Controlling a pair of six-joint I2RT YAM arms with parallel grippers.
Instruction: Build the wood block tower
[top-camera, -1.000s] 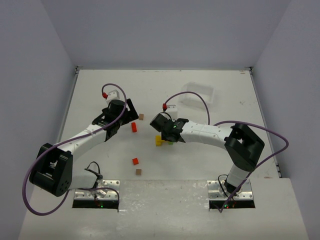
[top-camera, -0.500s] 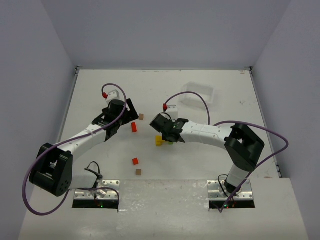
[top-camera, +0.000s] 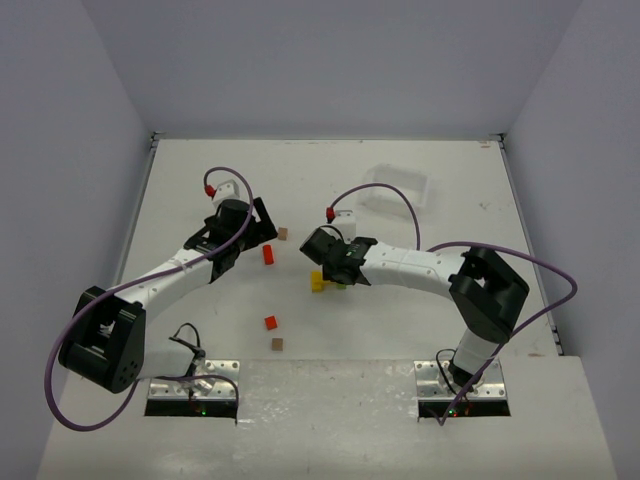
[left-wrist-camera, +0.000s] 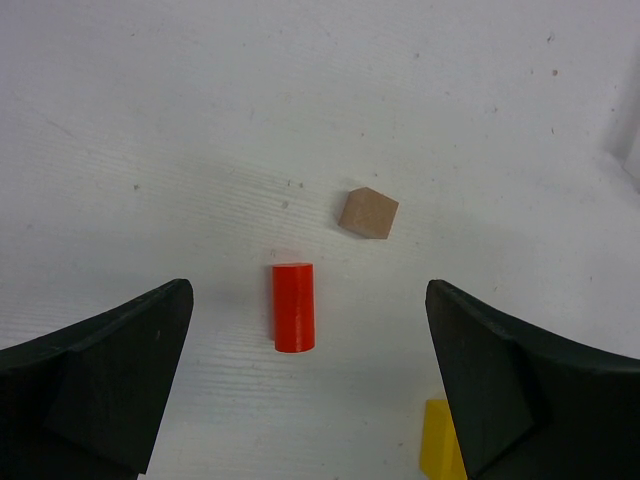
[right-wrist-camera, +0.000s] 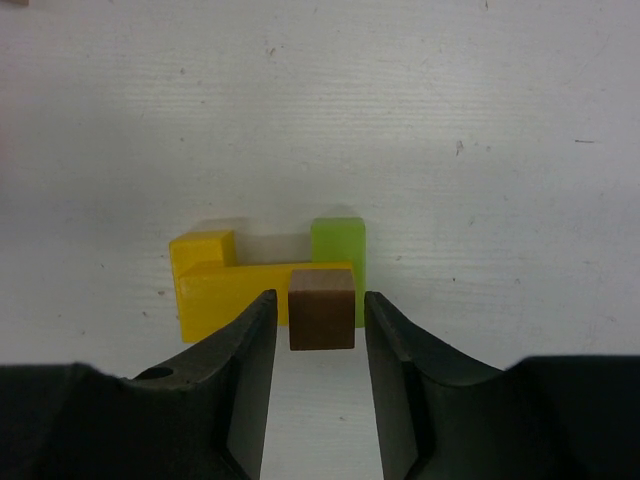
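- Step in hand, by the look of it: setting a brown cube (right-wrist-camera: 322, 308) onto the wood block tower (right-wrist-camera: 225, 285).
- Right end effector (right-wrist-camera: 320, 300) released: jaws just clear of the brown cube on either side, a thin strip of white in each gap, so no grip on it.
- Tower directly under and just ahead of the right end effector: yellow pieces (right-wrist-camera: 210, 290) across the front, a green block (right-wrist-camera: 338, 245) just behind, the brown cube resting at the near end of the yellow bar, in front of the green block.
- Cannot tell from the wrist view how squarely the cube sits; looks level.
- Left end effector (left-wrist-camera: 308, 290) spread wide, grasping nothing, hanging above the worktop (left-wrist-camera: 150, 120).
- Lying flat between its jaws: a red cylinder (left-wrist-camera: 294, 307); just beyond, nearer one jaw, a second brown block (left-wrist-camera: 368, 213), apart from the cylinder.
- Well apart from both end effectors, toward the arm bases in the top view: a red cube (top-camera: 270, 322) and a small brown block (top-camera: 277, 343), both loose.
- Next for the right end effector, probably: spread wider, then lift straight up without brushing the cube or nudging the base.
- Next for the left, likely: drop over the red cylinder, close across its round sides, carry it to the tower.
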